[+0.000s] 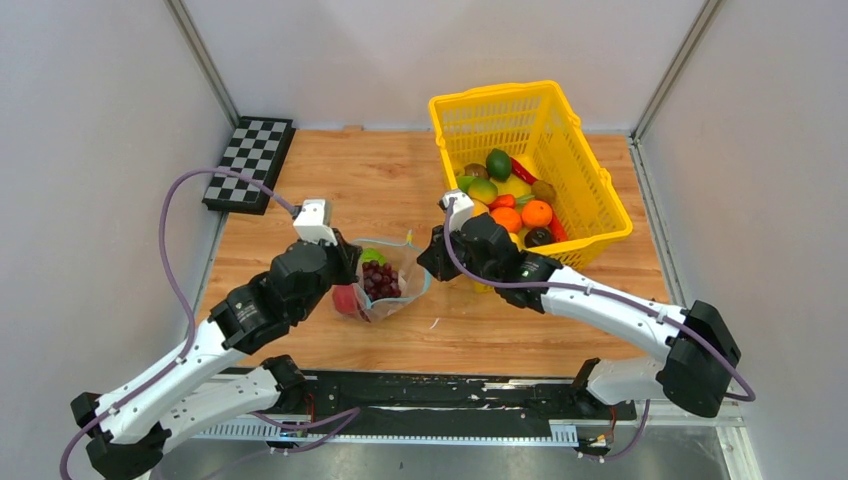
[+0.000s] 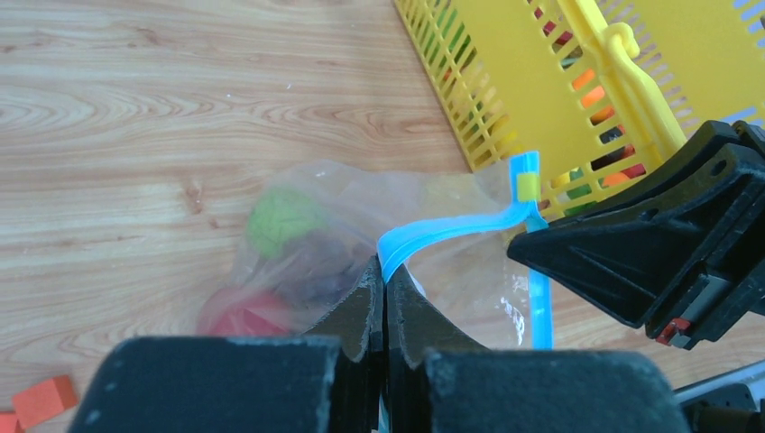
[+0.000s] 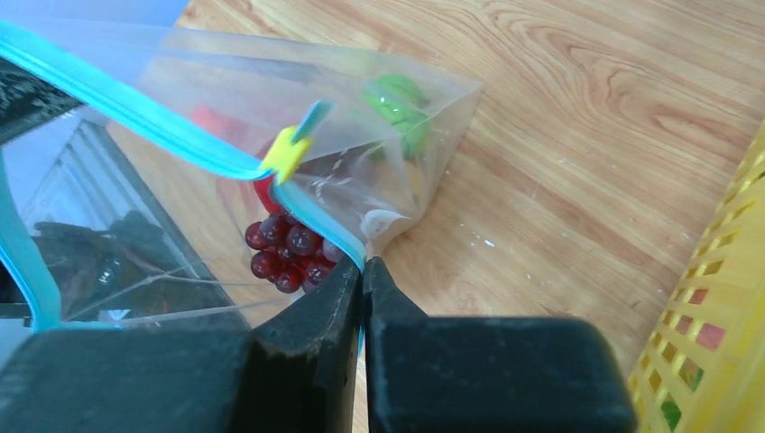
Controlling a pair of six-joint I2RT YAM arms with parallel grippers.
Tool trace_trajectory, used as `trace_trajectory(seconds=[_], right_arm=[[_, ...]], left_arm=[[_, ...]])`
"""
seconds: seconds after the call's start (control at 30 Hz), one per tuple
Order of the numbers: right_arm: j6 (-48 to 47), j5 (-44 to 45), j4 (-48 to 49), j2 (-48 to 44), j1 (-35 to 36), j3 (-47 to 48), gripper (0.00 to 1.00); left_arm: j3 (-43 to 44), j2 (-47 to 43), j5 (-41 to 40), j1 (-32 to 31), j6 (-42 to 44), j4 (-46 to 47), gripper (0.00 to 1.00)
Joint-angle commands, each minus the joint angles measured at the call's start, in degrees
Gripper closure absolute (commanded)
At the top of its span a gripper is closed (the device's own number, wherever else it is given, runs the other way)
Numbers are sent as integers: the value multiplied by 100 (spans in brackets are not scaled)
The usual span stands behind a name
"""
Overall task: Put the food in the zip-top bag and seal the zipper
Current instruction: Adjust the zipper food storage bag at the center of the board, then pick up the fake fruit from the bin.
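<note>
- Zip-top bag (image 1: 388, 280) rests on the worktop (image 1: 380, 180) between the two grippers, its mouth held up, with food already inside: a bunch of dark red grapes (image 3: 289, 253), a green piece (image 3: 397, 99) and a red one (image 2: 242, 317).
- Left gripper (image 2: 385, 271) is clamped tight on the teal zipper (image 2: 451, 230) at its own end of the mouth. Right gripper (image 3: 363, 269) is pinched on the strip at the opposite end, just below a small yellow slider tab (image 3: 287, 152).
- Loading does not look finished; nor does sealing. In the right wrist view two teal runs stand apart beyond that gripper, so the mouth appears to gape there.
- Yellow basket (image 1: 500, 122), beside the right gripper on the side away from the bag, holds more produce: oranges, green fruit and something red.
</note>
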Motion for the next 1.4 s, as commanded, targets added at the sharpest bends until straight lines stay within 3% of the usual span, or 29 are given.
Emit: trace_trajectory(seconds=[0.0, 0.13, 0.3, 0.4, 0.53, 0.6, 0.67, 0.87, 0.93, 1.1, 1.23, 1.37], right_arm=[[-451, 433, -234, -404, -48, 253, 93], [-1020, -1159, -55, -692, -90, 406, 77], [-1433, -1548, -169, -1343, -92, 675, 53], [-1806, -864, -353, -1728, -92, 819, 40], [-2293, 1317, -730, -1855, -155, 1065, 27], [-2442, 2136, -965, -1728, -341, 1253, 24], [-2429, 2382, -1188, -1555, -798, 1445, 23], [-1732, 981, -1771, -737, -2749, 1734, 22], [-1560, 299, -1968, -259, -3089, 1856, 22], [-1494, -555, -2782, 530, -3234, 2280, 24], [-1348, -1541, -2315, 459, -3118, 1796, 26], [-1162, -1829, -1785, 448, -2727, 1681, 25]], left_arm=[[-192, -484, -515, 18, -110, 303, 100], [-262, -534, -403, 24, -91, 464, 100], [-180, -328, -342, 25, -86, 433, 100], [-190, -308, -329, 27, -64, 496, 100], [-189, -289, -290, 25, -58, 530, 100], [-189, -280, -236, 29, -66, 540, 100], [-189, -275, -210, 25, -81, 542, 100], [-190, -290, -122, 25, -109, 545, 100], [-191, -293, -100, 25, -112, 541, 100], [-146, -310, -76, 25, -125, 454, 100], [-138, -368, -285, 25, -85, 321, 100], [-113, -328, -249, 25, -89, 397, 100]])
